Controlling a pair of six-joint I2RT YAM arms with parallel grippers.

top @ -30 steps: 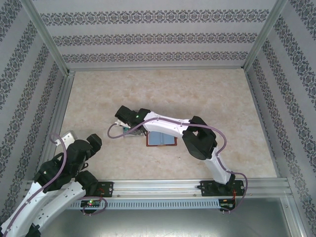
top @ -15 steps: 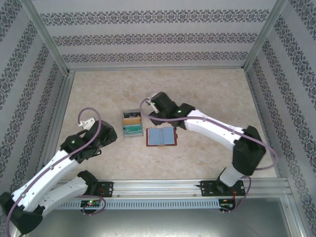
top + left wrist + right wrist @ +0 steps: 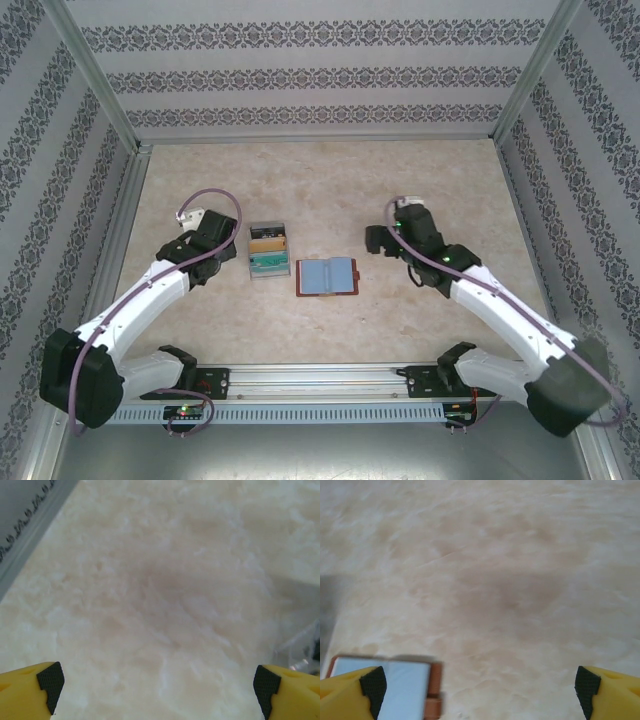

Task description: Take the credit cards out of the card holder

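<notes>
Two low obstacles on the bench [image 3: 330, 180]
The spread card holder [image 3: 327, 277] lies near the middle, a clear tray [image 3: 268, 250] just beside it toward the left edge; the left arm [image 3: 150, 290] and right arm [image 3: 500, 310] flank them, walls [image 3: 320, 70] close three edges, far half bare.

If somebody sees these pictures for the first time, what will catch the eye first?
The brown card holder lies spread open in the middle of the marble-patterned table, its blue-grey inside facing up. Just left of it stands a clear plastic tray of teal and dark cards. The left gripper and right gripper hang open on either side, holding nothing.
</notes>
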